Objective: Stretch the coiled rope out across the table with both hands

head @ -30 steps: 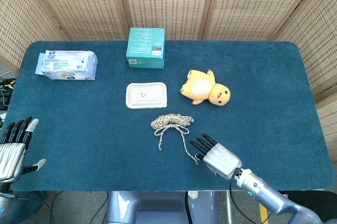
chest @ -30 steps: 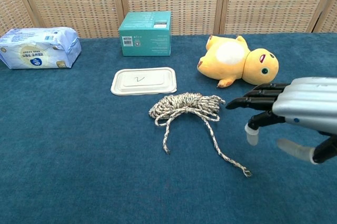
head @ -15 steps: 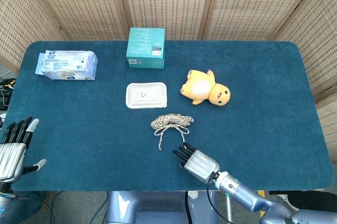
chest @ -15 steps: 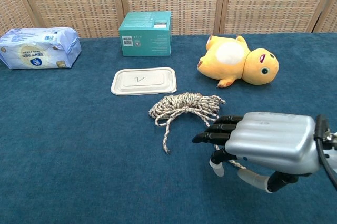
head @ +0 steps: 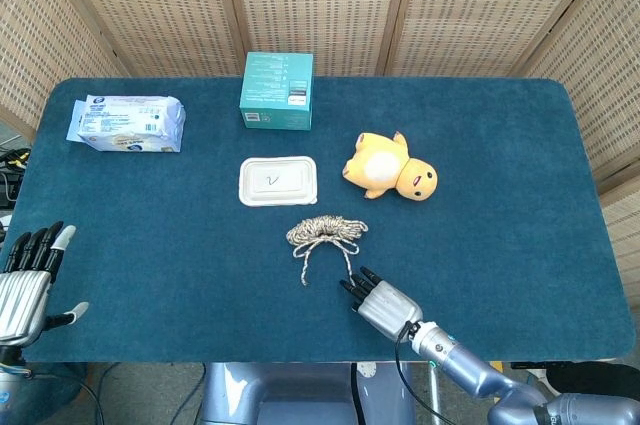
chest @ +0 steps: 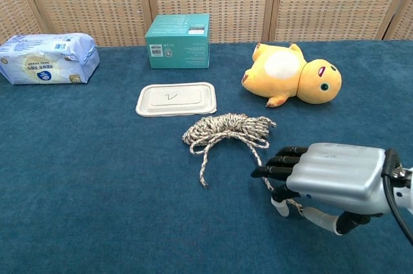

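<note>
Coiled rope (head: 325, 230) lying bundled near the middle of the blue table (head: 520, 145), just in front of the white lid (head: 277, 181), with two loose tails trailing toward me. My right hand (chest: 329, 177), palm down, covers the end of the right tail; whether its fingers (chest: 277, 172) actually pinch the strand I cannot tell. My left hand (head: 25, 280) hovers at the table's near left corner, fingers extended and apart, holding nothing. Behind the rope: yellow plush toy (head: 390, 167), teal box (head: 277, 91), wipes packet (head: 127, 123).
</note>
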Tool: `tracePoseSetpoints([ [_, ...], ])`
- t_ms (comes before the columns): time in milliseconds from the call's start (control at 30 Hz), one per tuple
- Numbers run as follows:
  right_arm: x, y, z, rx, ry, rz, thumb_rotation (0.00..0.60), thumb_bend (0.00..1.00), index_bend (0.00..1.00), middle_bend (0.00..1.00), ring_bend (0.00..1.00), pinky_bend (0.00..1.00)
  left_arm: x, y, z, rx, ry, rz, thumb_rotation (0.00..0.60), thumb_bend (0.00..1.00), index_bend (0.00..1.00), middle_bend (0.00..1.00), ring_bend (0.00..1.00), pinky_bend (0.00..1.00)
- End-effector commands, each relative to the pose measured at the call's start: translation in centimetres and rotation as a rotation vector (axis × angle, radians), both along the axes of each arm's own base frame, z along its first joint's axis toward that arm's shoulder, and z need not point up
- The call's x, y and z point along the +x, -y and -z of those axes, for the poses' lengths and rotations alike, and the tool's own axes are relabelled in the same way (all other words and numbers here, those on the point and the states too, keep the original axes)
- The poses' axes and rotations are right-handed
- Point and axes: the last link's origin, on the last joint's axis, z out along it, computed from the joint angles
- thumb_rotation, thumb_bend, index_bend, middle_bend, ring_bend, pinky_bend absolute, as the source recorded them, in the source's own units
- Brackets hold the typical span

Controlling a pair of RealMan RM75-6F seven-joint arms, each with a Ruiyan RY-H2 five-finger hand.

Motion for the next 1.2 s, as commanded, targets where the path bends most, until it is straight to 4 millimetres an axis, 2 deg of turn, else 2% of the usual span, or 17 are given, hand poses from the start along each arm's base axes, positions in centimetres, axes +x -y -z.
tracePoseSetpoints([
  [33,-0.5,0.3,-0.3,-0.017,-0.006,0.015,0.6,0.62,0.37,0.0,0.0,0.0,0.0,0.0,0.1,-0.002,-0.002,0.0,0.6,0.0,0.0,0.0,0.0,0.0],
  [367,-2.7,2.1,-1.7,-0.103,-0.055,0.052,0.6,0.61,0.36,0.0,0.0,0.0,0.1,-0.1,0.3,-0.008,-0.006,0.0,0.6,0.0,0.0,0.0,0.0,0.0],
  [467,-3.0,2.8,-2.2,-0.144,-0.057,0.059,0.6,0.58,0.34,0.0,0.0,0.0,0.1,-0.1,0.3,-0.009,-0.006,0.001,0.6,0.0,0.0,0.0,0.0,0.0],
  [567,-2.9,3.4,-2.8,-0.19,-0.028,0.081,0.6,0.5,0.32,0.0,0.0,0.0,0.1,0.0,0.3,-0.007,-0.006,0.002,0.6,0.0,0.0,0.0,0.0,0.0],
  [733,-2.3,3.4,-3.4,-0.202,0.085,0.18,0.6,0.29,0.35,0.0,0.0,0.0,0.1,0.0,0.3,-0.008,-0.006,0.003,0.6,0.0,0.0,0.0,0.0,0.0],
  [900,-2.5,3.7,-2.8,-0.176,0.175,0.319,0.6,0.27,0.39,0.0,0.0,0.0,0.2,0.0,0.3,-0.008,-0.006,0.005,0.6,0.0,0.0,0.0,0.0,0.0],
  [1067,-2.8,3.9,-1.4,-0.157,0.281,0.478,0.6,0.27,0.41,0.0,0.0,0.0,0.1,0.0,0.4,-0.014,-0.007,0.004,0.6,0.0,0.0,0.0,0.0,0.0],
  [1200,-2.9,4.0,-0.6,-0.172,0.294,0.488,0.6,0.28,0.43,0.0,0.0,0.0,0.1,-0.1,0.5,-0.016,-0.009,0.004,0.6,0.0,0.0,0.0,0.0,0.0],
])
